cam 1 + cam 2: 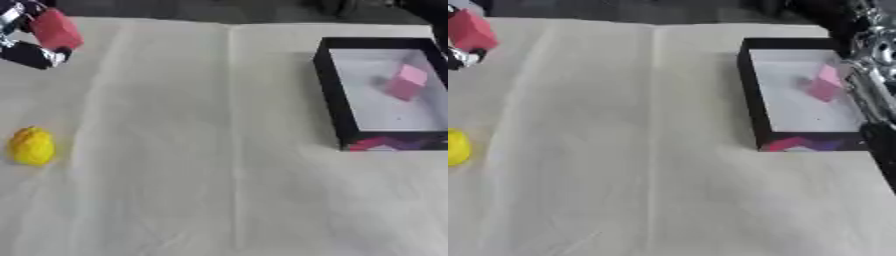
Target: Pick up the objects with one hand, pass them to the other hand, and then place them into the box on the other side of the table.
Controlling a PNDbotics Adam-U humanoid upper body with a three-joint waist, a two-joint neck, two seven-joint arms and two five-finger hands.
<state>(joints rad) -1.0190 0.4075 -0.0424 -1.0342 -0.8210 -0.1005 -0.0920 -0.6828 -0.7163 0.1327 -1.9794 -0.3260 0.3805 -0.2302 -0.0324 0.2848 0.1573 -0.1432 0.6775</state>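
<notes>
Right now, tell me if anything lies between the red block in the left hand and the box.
Nothing visible does. The left hand holds the red block at the far left; bare cloth runs from there to the box on the right. The yellow thing lies nearer, off that line. A pink block is already in the box.

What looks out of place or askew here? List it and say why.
Nothing is spilled or damaged. The pink block in the black-walled box sits flat, only turned at an angle. The left hand holds a red block at the far left, and the yellow rounded object lies alone near the left edge.
</notes>
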